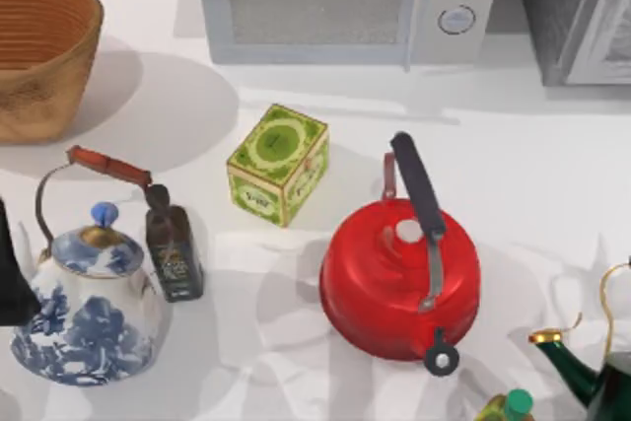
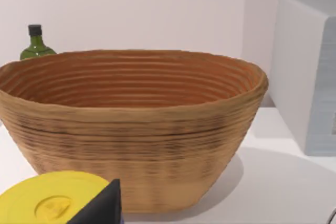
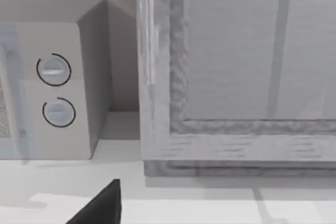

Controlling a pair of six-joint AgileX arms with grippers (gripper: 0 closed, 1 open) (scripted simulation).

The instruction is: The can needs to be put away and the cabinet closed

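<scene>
Cabinet point(image 1: 577, 12) cut off at top view's right edge; green teapot point(image 1: 601, 377) too.

Red kettle point(image 1: 399, 278) sits centre table, black handle up. Behind it to the left, the green square tea tin point(image 1: 278, 164). Back wall: white microwave point(image 1: 345, 2), two round knobs. Woven basket point(image 1: 39, 51) at the far left corner. Blue-and-white teapot point(image 1: 87, 298) front left, a dark little bottle point(image 1: 174, 248) just beside it. Dark green kettle point(image 1: 601, 367) at the front right edge.
</scene>
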